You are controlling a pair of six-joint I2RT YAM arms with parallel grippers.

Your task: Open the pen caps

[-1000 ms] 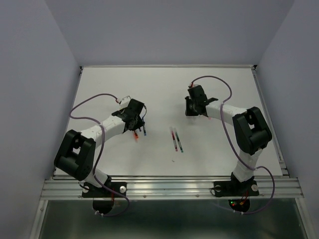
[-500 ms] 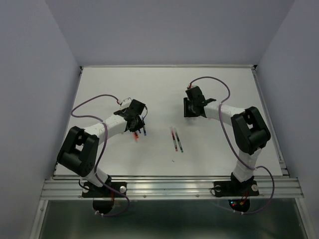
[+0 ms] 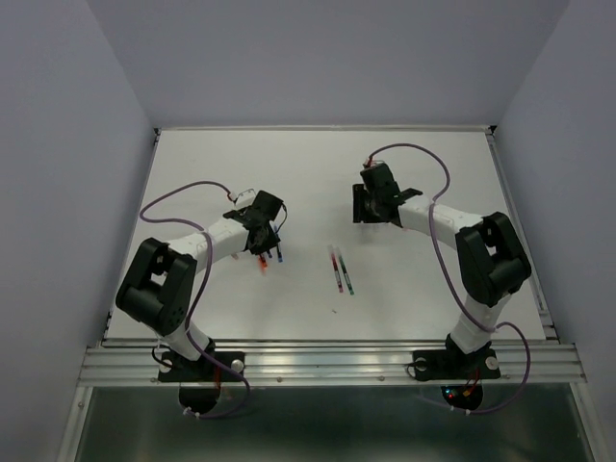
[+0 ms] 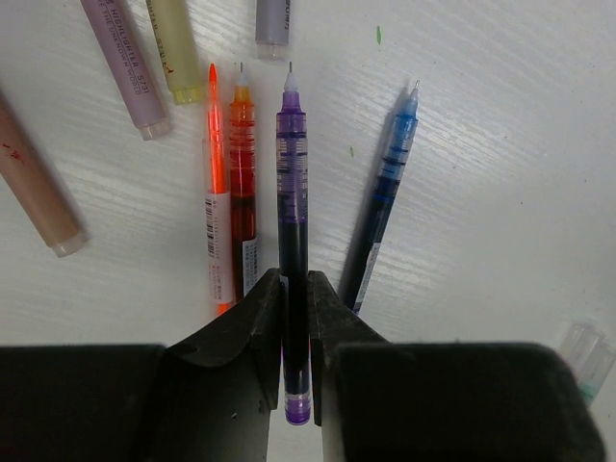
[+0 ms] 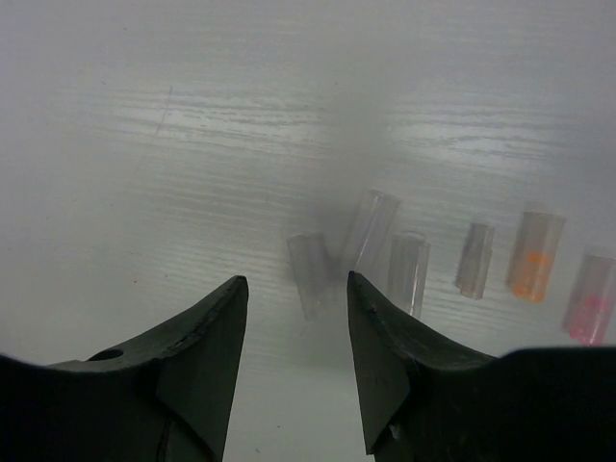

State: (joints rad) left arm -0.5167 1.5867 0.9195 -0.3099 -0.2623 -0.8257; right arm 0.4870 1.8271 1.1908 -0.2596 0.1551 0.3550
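In the left wrist view my left gripper (image 4: 294, 279) is shut on a purple pen (image 4: 292, 164), whose bare tip points away from me over the table. Beside it lie an orange pen (image 4: 243, 173), a thin red pen (image 4: 215, 183) and a blue pen (image 4: 385, 202), all with bare tips. In the right wrist view my right gripper (image 5: 295, 281) stands open just above the table with nothing between its fingers. A clear pen cap (image 5: 313, 274) lies just beyond its tips. More pen caps lie to the right: clear ones (image 5: 407, 272), an orange one (image 5: 534, 255) and a pink one (image 5: 589, 300).
Thicker markers, mauve (image 4: 125, 67), yellow (image 4: 176, 48), grey (image 4: 272, 21) and brown (image 4: 38, 197), lie beyond the pens. A loose clear cap (image 4: 585, 348) sits by the left gripper. Two more pens (image 3: 339, 269) lie mid-table between the arms. Walls enclose the table (image 3: 192, 164).
The right gripper has gone from shut to open and has shifted slightly away from the bases. The left gripper has edged a little farther out, still gripping the purple pen.
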